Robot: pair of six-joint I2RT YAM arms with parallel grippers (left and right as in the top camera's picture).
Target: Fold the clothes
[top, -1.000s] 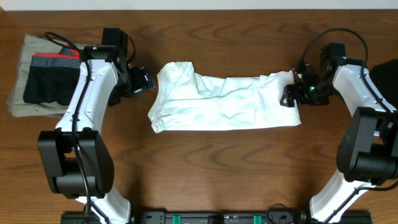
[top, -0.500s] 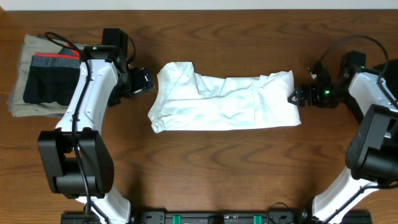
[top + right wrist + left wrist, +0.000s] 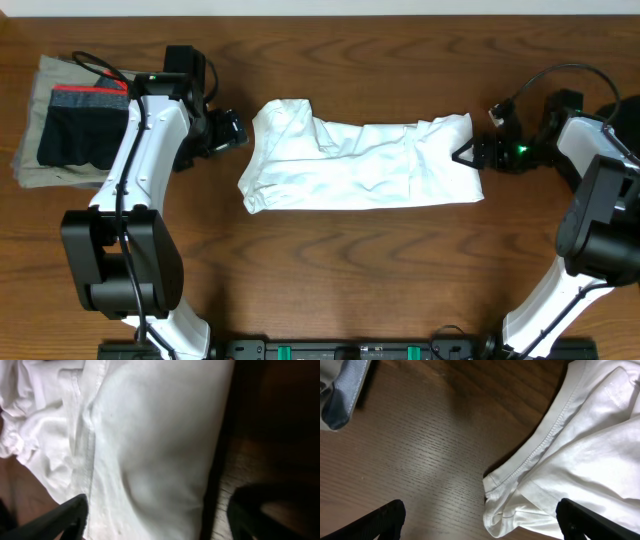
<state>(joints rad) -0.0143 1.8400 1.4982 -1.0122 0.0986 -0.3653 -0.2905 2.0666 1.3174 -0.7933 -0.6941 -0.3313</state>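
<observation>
**Shirt flat, both grippers open**

I saw the white T-shirt (image 3: pixel 360 170) lying wrinkled on the table (image 3: pixel 330 270). The left gripper (image 3: pixel 238 130) gaped empty just off the shirt's left hem. The right gripper (image 3: pixel 466 155), jaws spread, held nothing at the shirt's right edge. Open wood ran along the shirt's robot-side edge.

Bright, even light falls from above in the overhead view, which is sharp edge to edge. The dark brown wooden desk (image 3: pixel 330 260) has a mild sheen, with short, soft shadows beside the arms. The large wrinkled white T-shirt (image 3: pixel 360 170) is nearly washed out, its folds faint. The left wrist view is crisp, with a pale glare patch on the wood grain. The right wrist view is dim, warm-tinted and blurred, its right side deep in shadow.
</observation>
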